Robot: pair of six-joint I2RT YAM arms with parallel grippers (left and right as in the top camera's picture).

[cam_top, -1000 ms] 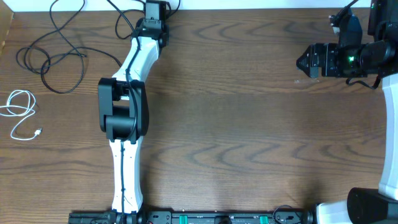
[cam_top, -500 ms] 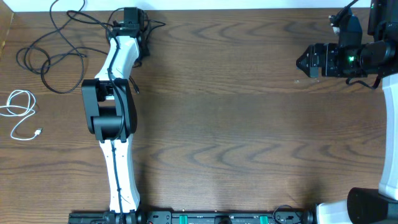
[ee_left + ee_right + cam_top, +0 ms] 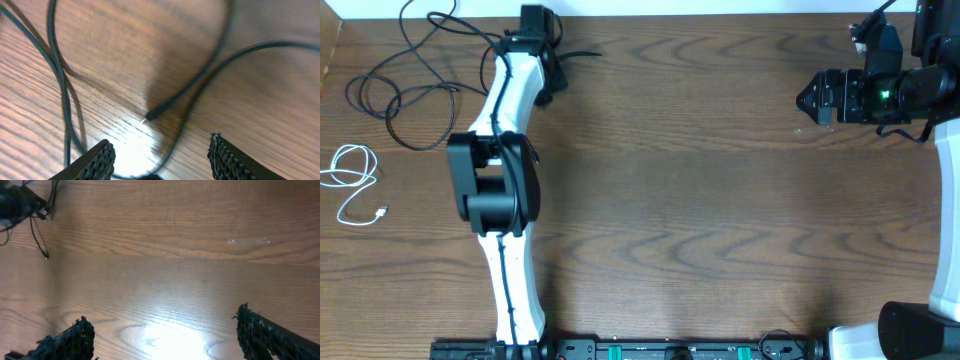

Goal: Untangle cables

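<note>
left jaws: parted, gripping nothing | black cable [image 3: 200, 82]: free end on counter [image 3: 280, 110] just ahead of my tips, likely placed to separate it | right jaws: wide, empty, well apart

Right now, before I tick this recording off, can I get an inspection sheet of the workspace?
Surface: brown woodgrain table.
Job's things: black cables in overlapping loops at the far left corner; white cable coiled apart from them at the left edge.
Clutter: one small clear scrap near the right arm, cannot tell what.
Grippers: left gripper open, empty, over a loose cable end; right gripper open, empty.
Cables: arm wire runs along the left arm.
Surroundings: white strip beyond the far edge; equipment rail at the near edge.
</note>
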